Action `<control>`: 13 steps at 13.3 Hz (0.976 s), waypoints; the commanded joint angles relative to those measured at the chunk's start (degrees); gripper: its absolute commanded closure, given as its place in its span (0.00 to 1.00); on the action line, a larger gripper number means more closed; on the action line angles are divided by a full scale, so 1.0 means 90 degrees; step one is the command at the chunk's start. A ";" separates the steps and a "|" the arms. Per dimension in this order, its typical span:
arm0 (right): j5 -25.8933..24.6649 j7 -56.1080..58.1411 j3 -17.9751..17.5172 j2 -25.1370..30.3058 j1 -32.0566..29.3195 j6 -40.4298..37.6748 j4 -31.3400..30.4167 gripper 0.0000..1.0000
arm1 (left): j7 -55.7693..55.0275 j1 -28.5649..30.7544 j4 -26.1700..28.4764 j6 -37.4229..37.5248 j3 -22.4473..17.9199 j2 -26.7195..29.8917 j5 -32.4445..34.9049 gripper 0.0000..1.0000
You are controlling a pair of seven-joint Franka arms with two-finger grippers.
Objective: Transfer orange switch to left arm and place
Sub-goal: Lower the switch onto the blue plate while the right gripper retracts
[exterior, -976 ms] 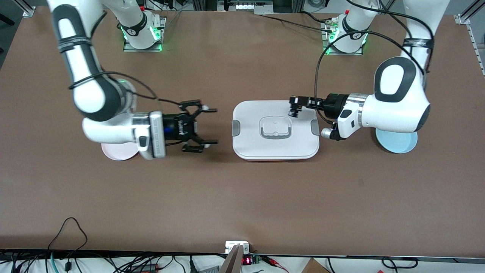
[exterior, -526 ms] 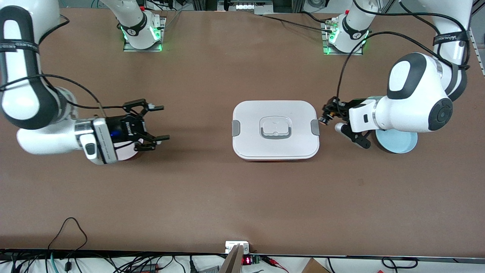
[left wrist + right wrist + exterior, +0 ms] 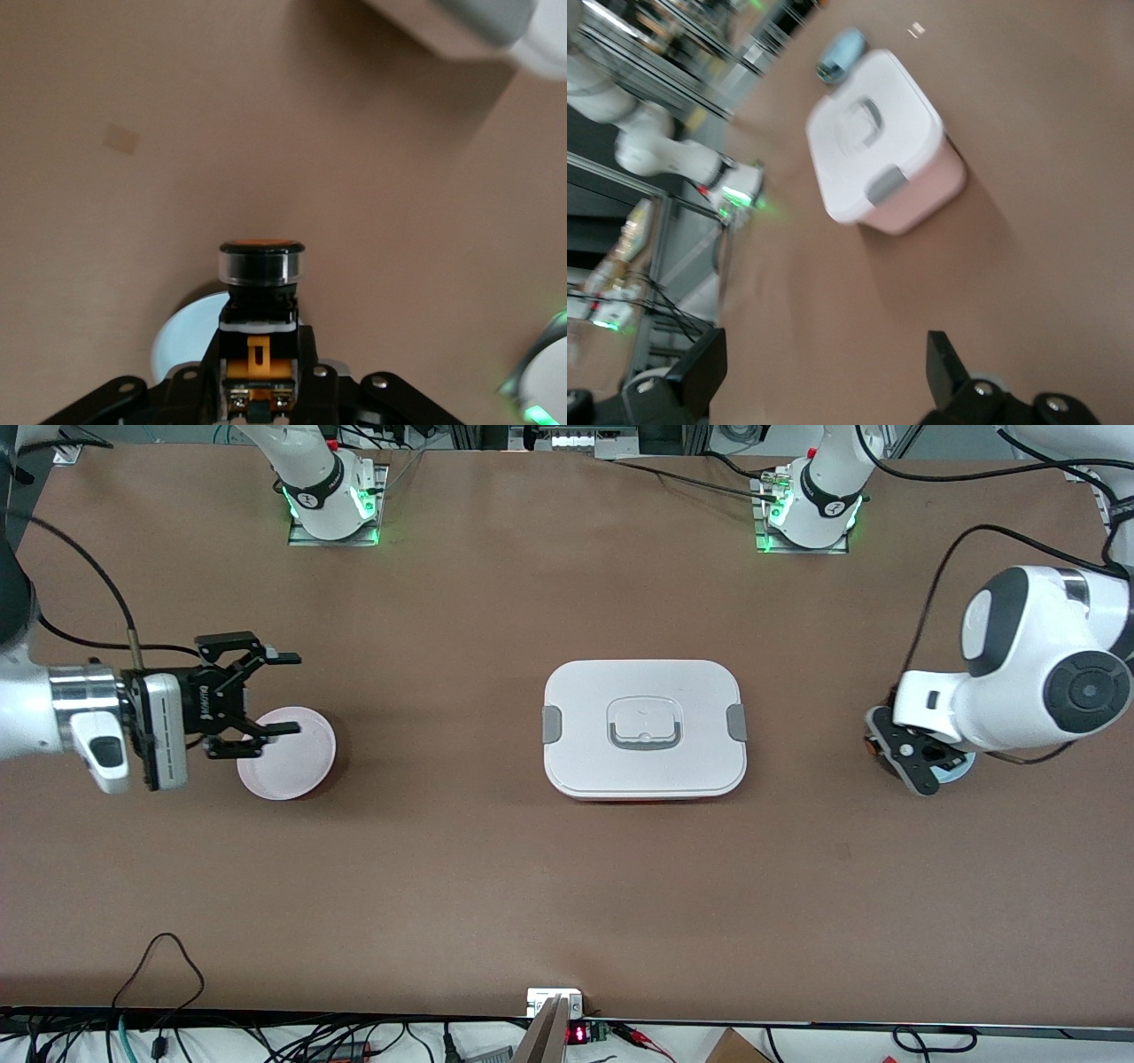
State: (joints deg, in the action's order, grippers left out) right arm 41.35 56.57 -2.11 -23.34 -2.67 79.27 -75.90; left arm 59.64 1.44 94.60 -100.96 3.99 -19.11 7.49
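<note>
The orange switch [image 3: 261, 266], a small black cylinder with an orange cap, is clamped between the fingers of my left gripper [image 3: 261, 354], which is shut on its body. That left gripper [image 3: 897, 748] hangs over the light blue plate [image 3: 959, 767] at the left arm's end of the table. The white lidded box [image 3: 644, 726] sits mid-table between the arms, with both grippers well away from it. My right gripper [image 3: 282, 693] is open with nothing in it, over the edge of the pink plate [image 3: 292, 766]. In the right wrist view the open right gripper [image 3: 824, 372] faces the box [image 3: 877, 146].
The box has grey side clips [image 3: 550, 724] and a grey-outlined handle [image 3: 644, 724]. Both arm bases [image 3: 330, 500] stand along the table edge farthest from the front camera. Cables lie along the edge nearest that camera.
The left arm has pulled back from over the box to above the blue plate, still holding the switch. The right arm has retreated toward its own end, gripper still open.
</note>
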 commanded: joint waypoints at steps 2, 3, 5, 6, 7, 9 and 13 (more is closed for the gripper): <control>-0.1757 -0.1399 -0.0078 0.1028 0.0227 0.0196 -0.0082 0.00 | 0.2069 0.0765 0.0006 -0.0850 0.0045 -0.0415 0.0379 0.94; -0.2245 -0.1857 -0.0040 0.1253 0.0460 0.0157 -0.0140 0.00 | 0.2557 0.1019 0.0016 -0.1104 0.0045 -0.0532 0.0379 0.95; -0.2950 -0.2543 0.0610 0.1663 0.1345 0.0089 -0.0403 0.00 | 0.3457 0.1439 0.0064 -0.1622 0.0055 -0.0845 0.0379 0.95; -0.3147 -0.2855 0.1089 0.1829 0.1864 0.0166 -0.0588 0.00 | 0.3635 0.1586 0.0239 -0.1837 0.0055 -0.0914 0.0379 0.95; -0.3323 -0.3274 0.1181 0.1957 0.1994 0.0215 -0.0716 0.00 | 0.3675 0.1714 0.0559 -0.2119 0.0055 -0.0895 0.0379 0.95; -0.3772 -0.3580 0.1152 0.2220 0.1996 0.0283 -0.0950 0.00 | 0.4015 0.1773 0.0845 -0.2288 0.0055 -0.0865 0.0369 0.95; -0.5140 -0.3336 0.0879 0.2505 0.1976 0.0878 -0.1293 0.00 | 0.4504 0.1851 0.1450 -0.2608 0.0055 -0.0661 0.0369 0.96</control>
State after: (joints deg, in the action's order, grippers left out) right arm -1.56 26.01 6.63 -2.76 14.57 84.18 -84.91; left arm 96.71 17.10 103.58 -121.74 4.00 -28.08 9.63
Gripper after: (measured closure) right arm 0.000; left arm 0.674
